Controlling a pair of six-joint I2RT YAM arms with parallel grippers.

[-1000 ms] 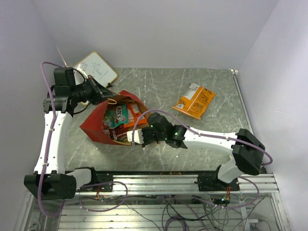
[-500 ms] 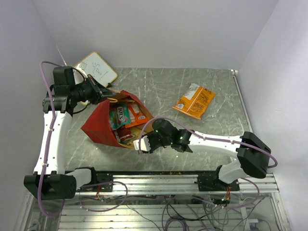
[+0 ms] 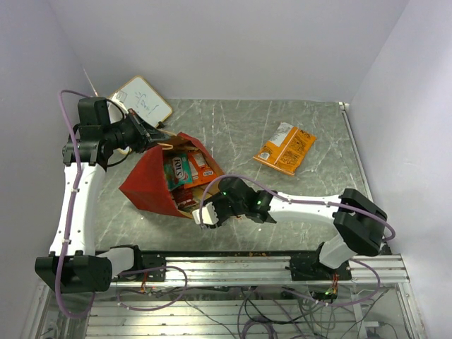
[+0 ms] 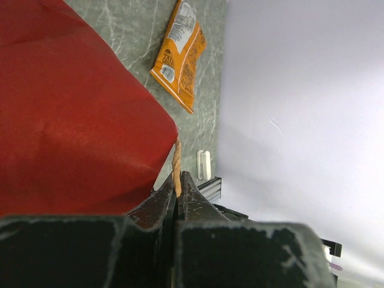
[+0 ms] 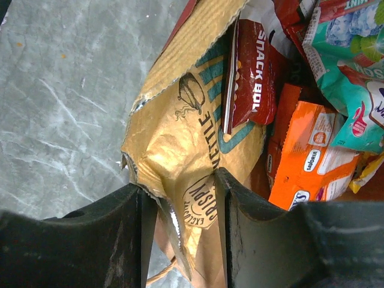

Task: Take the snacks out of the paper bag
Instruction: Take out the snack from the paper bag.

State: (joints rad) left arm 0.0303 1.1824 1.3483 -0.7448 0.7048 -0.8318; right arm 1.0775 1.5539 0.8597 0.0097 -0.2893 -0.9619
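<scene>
The red paper bag (image 3: 152, 185) lies tilted on the table, its mouth facing right. My left gripper (image 3: 157, 138) is shut on the bag's tan loop handle (image 4: 176, 171) and holds it up; the bag's red outside (image 4: 72, 120) fills the left part of the left wrist view. Inside the mouth lie a teal packet (image 3: 176, 169) and an orange packet (image 3: 201, 168). My right gripper (image 3: 205, 215) is at the near side of the mouth. In the right wrist view it (image 5: 180, 179) is open around the crumpled corner of a tan packet (image 5: 180, 126), beside a dark red packet (image 5: 255, 78), an orange one (image 5: 306, 156) and a teal one (image 5: 348, 66).
Another orange packet (image 3: 285, 149) lies on the grey marbled table (image 3: 233, 127) at the right, also in the left wrist view (image 4: 180, 54). A white whiteboard (image 3: 141, 101) leans at the back left. A metal rail (image 3: 247, 265) runs along the near edge.
My right gripper has shifted a little toward the near left at the bag's mouth, and the bag and its packets have shifted slightly. The left arm has not moved.
</scene>
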